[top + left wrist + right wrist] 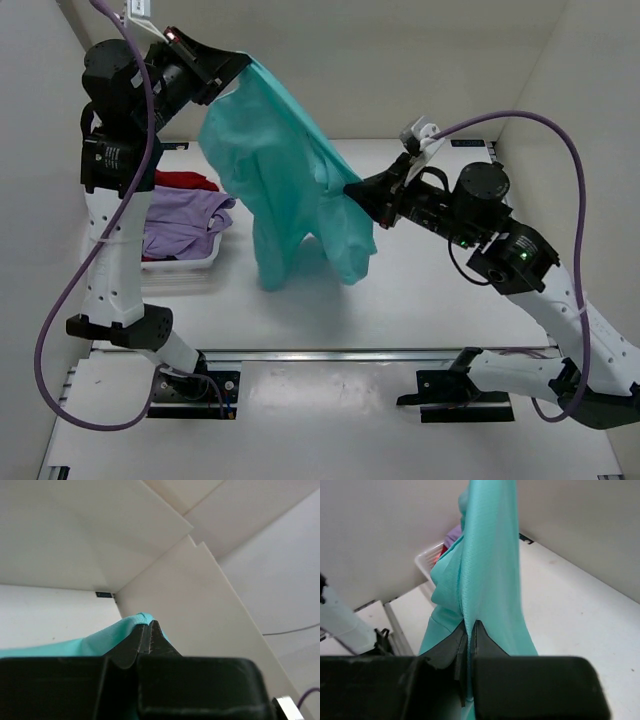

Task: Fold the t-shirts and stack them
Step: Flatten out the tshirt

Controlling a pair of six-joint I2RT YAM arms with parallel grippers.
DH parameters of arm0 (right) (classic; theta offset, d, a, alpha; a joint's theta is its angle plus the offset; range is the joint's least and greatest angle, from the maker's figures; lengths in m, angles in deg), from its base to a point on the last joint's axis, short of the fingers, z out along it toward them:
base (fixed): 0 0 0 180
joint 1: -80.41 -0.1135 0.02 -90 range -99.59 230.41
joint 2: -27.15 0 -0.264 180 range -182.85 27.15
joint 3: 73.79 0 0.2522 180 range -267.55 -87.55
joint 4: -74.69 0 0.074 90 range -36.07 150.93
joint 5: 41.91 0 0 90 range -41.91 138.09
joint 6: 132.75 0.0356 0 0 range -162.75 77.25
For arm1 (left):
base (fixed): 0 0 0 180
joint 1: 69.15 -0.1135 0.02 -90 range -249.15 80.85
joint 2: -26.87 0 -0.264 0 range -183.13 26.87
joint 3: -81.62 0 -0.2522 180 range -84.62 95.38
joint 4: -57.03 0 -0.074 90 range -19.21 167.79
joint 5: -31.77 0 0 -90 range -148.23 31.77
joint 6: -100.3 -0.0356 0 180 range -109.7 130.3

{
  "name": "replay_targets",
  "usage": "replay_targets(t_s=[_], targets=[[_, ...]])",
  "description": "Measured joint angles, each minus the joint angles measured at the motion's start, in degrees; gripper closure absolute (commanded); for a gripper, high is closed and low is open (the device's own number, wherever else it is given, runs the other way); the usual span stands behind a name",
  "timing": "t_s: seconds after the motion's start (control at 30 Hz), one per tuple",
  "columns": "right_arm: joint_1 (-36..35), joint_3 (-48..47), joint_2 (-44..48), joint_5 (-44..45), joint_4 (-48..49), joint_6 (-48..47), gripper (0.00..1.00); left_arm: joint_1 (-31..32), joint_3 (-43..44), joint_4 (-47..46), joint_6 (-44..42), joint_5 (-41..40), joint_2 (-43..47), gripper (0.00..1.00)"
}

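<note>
The teal t-shirt (290, 190) hangs in the air between both arms, its lower folds dangling to about table height. My left gripper (243, 62) is raised high at the back left, shut on the shirt's top edge (127, 626). My right gripper (350, 188) is lower, at the centre, shut on a bunched fold of the same shirt (485, 580). The lavender t-shirt (185, 220) and the red t-shirt (187, 181) lie crumpled in the white basket (185, 264) at the left, partly behind my left arm.
White walls close in the back and both sides. The white tabletop (440, 300) spreads under and in front of the hanging shirt. A metal rail (350, 353) runs along the near edge by the arm bases.
</note>
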Motion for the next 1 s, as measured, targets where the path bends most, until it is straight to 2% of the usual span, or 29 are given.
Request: replay_targets(t_s=[0.17,0.23,0.3,0.47,0.5,0.63,0.77,0.87,1.0], targets=[[6.0,-2.6,0.5,-10.6,-3.5,3.5,1.0,2.4,4.9,-4.1,-0.6,1.2,-2.4,1.0],[12.1,-3.2,0.9,-15.2,-4.4,4.1,1.0,3.3,4.0,-6.6,-0.5,2.3,-2.8,1.0],[21.6,-2.9,2.3,-19.3,-5.7,4.3,1.0,5.3,3.0,-7.8,-0.7,3.8,-3.3,1.0],[53.2,1.3,10.1,-33.2,-5.9,4.7,1.0,15.5,-1.6,-7.1,-2.3,8.0,-4.2,1.0],[55.6,1.3,11.1,-33.8,-6.0,4.7,1.0,18.2,-3.5,-6.8,-2.6,8.6,-4.1,1.0],[53.2,-1.9,12.2,-37.1,-9.0,2.6,1.0,26.3,-13.1,-7.4,-0.8,10.6,-3.2,1.0],[58.9,-6.8,10.4,-38.4,-10.1,-0.2,1.0,29.4,-19.2,-8.4,3.7,12.3,-2.9,1.0],[58.5,-8.4,6.3,-38.2,-6.8,0.2,1.0,28.3,-20.5,-9.4,6.6,12.2,-2.4,1.0],[55.1,-10.7,-6.2,-38.3,0.6,3.8,1.0,19.6,-28.2,-10.7,12.0,7.0,3.5,1.0]])
